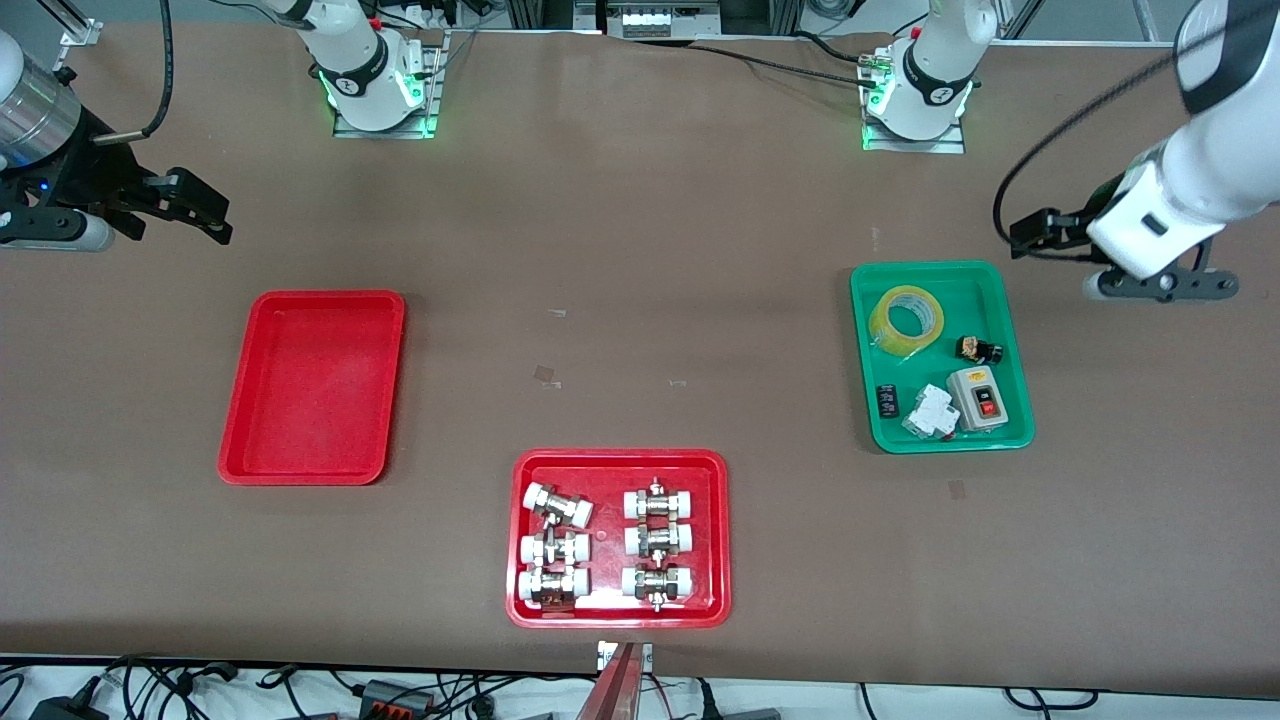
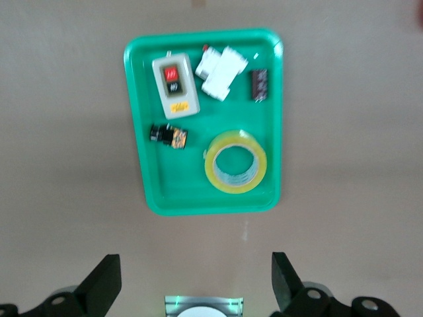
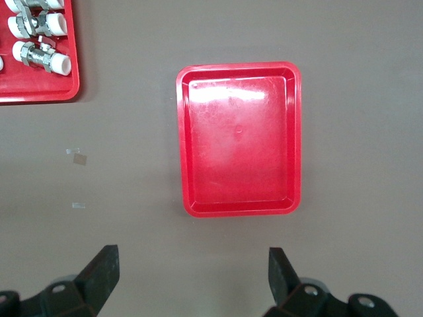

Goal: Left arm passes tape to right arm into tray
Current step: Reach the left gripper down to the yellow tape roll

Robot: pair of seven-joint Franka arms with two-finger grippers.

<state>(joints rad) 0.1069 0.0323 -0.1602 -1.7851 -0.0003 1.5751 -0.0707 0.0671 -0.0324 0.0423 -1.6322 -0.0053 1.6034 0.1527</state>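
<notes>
The yellow translucent tape lies flat in the green tray, at the tray's end nearest the robot bases. It also shows in the left wrist view. My left gripper hangs open and empty above the table beside the green tray; its fingers are wide apart. The plain red tray lies empty toward the right arm's end, and shows in the right wrist view. My right gripper hangs open and empty above the table beside it; its fingers are wide apart.
The green tray also holds a grey switch box, a white breaker and small black parts. A red tray of white-capped metal fittings sits near the front camera, midway along the table. Bits of tape mark the table's middle.
</notes>
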